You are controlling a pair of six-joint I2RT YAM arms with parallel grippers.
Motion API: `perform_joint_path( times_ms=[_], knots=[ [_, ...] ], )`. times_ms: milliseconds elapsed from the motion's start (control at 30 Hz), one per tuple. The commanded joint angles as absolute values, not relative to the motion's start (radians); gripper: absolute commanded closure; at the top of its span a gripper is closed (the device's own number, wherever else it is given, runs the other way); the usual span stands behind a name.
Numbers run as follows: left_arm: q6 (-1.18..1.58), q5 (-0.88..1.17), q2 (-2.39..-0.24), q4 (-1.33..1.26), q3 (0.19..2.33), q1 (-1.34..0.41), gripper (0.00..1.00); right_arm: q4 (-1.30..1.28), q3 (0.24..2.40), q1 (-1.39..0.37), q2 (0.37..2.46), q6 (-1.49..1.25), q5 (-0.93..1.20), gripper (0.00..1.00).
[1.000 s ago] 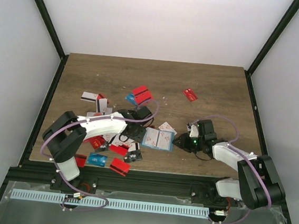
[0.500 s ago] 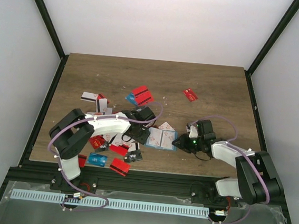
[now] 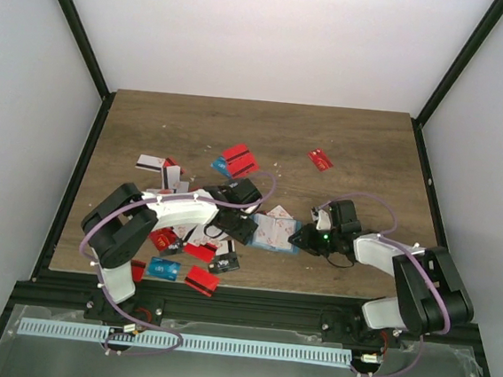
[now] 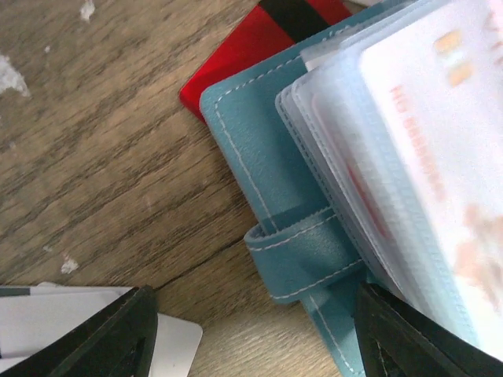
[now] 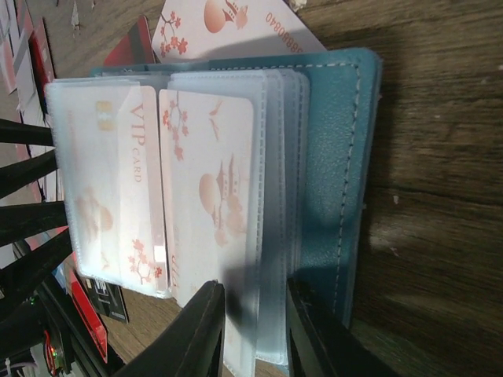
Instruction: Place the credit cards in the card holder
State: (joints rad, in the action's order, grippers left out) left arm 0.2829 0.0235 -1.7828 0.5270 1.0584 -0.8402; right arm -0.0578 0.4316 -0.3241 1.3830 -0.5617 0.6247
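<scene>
Top external: both arms meet at the open card holder (image 3: 274, 233), centre frame.
Loose credit cards (image 3: 201, 253) litter the surface (image 3: 362, 155) at lower left. The left pincer (image 3: 241, 226) gapes wide over the holder's left edge. The right pincer (image 3: 300, 239) straddles its clear sleeves, and I cannot tell whether it grips them. Best to pin the cover flat before feeding any card.

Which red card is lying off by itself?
The red card back on the right side; the rest cluster by the left arm.
</scene>
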Motion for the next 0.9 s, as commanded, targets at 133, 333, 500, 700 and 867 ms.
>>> perform_joint_path(
  times_ms=[133, 333, 500, 700, 867],
  knots=[
    [0.26, 0.091, -1.834, 0.361, 1.049, -0.845, 0.42, -0.055, 0.461, -0.331, 1.408, -0.538, 0.627, 0.77],
    [0.233, 0.123, -1.825, 0.294, 1.023, -0.845, 0.61, -0.061, 0.469, -0.333, 1.422, -0.531, 0.628, 0.78],
    [0.234, 0.112, -1.823, 0.28, 1.012, -0.845, 0.77, -0.077, 0.486, -0.332, 1.424, -0.525, 0.621, 0.79],
    [0.33, 0.072, -1.796, 0.269, 0.989, -0.841, 0.87, -0.117, 0.517, -0.331, 1.405, -0.516, 0.605, 0.79],
    [0.431, 0.111, -1.756, 0.184, 0.92, -0.837, 0.96, -0.126, 0.535, -0.331, 1.399, -0.516, 0.618, 0.79]
  ],
)
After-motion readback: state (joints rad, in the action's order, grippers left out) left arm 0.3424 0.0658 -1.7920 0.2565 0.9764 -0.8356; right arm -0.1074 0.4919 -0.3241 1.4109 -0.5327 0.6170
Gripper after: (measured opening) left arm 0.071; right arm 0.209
